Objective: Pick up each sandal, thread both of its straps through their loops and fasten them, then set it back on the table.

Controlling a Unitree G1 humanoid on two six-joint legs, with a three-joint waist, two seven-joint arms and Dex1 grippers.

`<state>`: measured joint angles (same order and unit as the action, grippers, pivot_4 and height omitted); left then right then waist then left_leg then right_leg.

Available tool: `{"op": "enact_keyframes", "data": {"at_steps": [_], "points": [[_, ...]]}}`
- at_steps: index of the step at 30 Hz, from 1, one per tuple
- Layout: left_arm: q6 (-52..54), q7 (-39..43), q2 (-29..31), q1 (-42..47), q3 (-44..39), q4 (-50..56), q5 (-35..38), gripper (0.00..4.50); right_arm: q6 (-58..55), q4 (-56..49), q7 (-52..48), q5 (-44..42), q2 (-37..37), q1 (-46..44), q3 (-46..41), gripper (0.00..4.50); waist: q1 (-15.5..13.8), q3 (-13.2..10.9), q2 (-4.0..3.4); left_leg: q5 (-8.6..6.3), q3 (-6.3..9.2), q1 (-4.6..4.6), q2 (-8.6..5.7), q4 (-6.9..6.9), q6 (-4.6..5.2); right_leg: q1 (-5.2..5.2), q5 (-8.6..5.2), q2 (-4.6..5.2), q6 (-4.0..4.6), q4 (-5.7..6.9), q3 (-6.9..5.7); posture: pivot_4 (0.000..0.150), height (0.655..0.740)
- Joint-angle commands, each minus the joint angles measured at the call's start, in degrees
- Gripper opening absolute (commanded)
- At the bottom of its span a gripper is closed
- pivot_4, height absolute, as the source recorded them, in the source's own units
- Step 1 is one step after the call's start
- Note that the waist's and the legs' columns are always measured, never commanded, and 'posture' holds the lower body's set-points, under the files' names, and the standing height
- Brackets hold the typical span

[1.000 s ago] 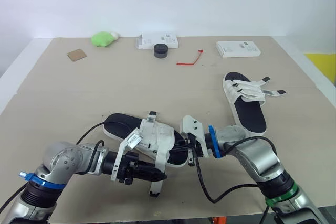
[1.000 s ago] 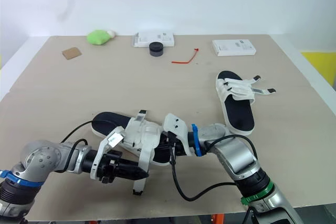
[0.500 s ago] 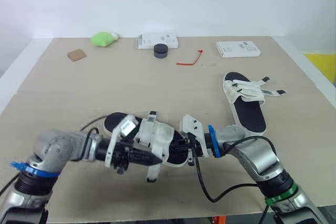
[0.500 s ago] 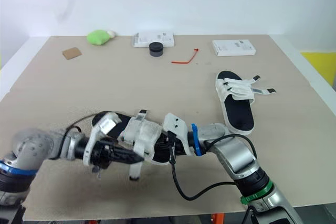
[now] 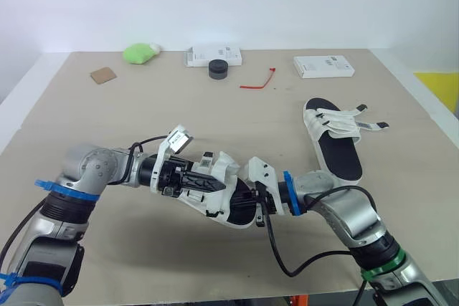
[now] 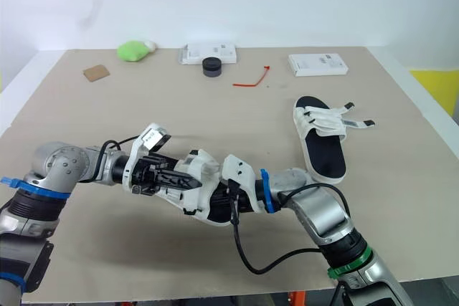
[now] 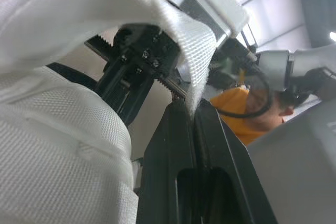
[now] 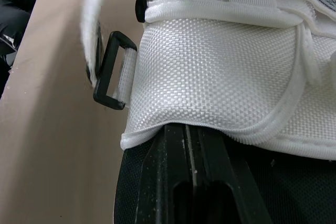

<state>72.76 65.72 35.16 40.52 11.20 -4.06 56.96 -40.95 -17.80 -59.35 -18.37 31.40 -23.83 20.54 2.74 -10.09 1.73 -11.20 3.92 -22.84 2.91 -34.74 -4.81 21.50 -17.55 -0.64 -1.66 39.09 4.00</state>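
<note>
Along the upper part of the frame, from left to right, lie a brown card scrap (image 5: 104, 74), a green lump (image 5: 139, 52), a flat white box (image 5: 215, 55) with a black round cap (image 5: 218, 69) just in front of it, a red tie (image 5: 258, 81) and a second white box (image 5: 323, 67). A yellow patch (image 5: 441, 87) shows at the right edge. The left wrist view shows part of a person in orange (image 7: 247, 108).

Two sandals: the lower sandal (image 5: 228, 177) at lower centre and the right-hand sandal (image 5: 337, 150) at middle right. Two grippers at lower centre: the left gripper (image 5: 212, 183) and the right gripper (image 5: 251, 204). Along the top are two white boxes, the left box (image 5: 214, 56) and the right box (image 5: 323, 67). There too are one green lump (image 5: 138, 52), one brown card (image 5: 104, 74), one dark puck (image 5: 218, 69) and one red tie (image 5: 258, 81).
</note>
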Motion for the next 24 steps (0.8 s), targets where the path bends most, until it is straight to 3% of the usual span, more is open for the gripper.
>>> {"op": "enact_keyframes", "data": {"at_steps": [1,6,11,24], "points": [[0.1,1.2,-2.9,3.9,-0.9,-3.6,-0.6,0.04,-1.2,0.6,0.4,0.4,0.1,1.6,2.9,0.0,0.0,0.0,0.0,0.0,0.0,0.0,0.0,-0.02,0.0,-0.01,0.0,0.0,0.0,0.0,-0.01,0.15,0.74],[2.5,1.9,-5.4,8.4,-3.1,-9.8,-0.8,0.04,-1.3,0.5,0.8,0.4,-0.1,1.6,3.0,0.0,0.3,0.0,0.0,-0.01,0.0,-0.02,0.02,-0.03,0.01,0.02,0.0,-0.05,-0.01,0.0,0.01,0.15,0.74],[3.7,5.8,-3.6,9.6,-0.9,-12.9,-3.1,0.04,-1.2,0.6,0.9,0.4,-0.1,1.8,3.0,0.0,0.3,0.0,0.0,-0.01,0.02,-0.02,0.02,-0.02,0.02,0.01,-0.01,-0.06,-0.02,0.01,0.02,0.15,0.74],[4.3,12.7,-0.9,9.0,5.6,-11.9,-8.2,0.04,-0.8,1.0,1.1,0.5,-0.7,1.5,3.1,0.0,0.3,0.0,0.0,-0.01,0.03,-0.01,0.03,-0.03,0.02,0.02,0.0,-0.06,-0.01,0.03,0.0,0.15,0.74]]}}
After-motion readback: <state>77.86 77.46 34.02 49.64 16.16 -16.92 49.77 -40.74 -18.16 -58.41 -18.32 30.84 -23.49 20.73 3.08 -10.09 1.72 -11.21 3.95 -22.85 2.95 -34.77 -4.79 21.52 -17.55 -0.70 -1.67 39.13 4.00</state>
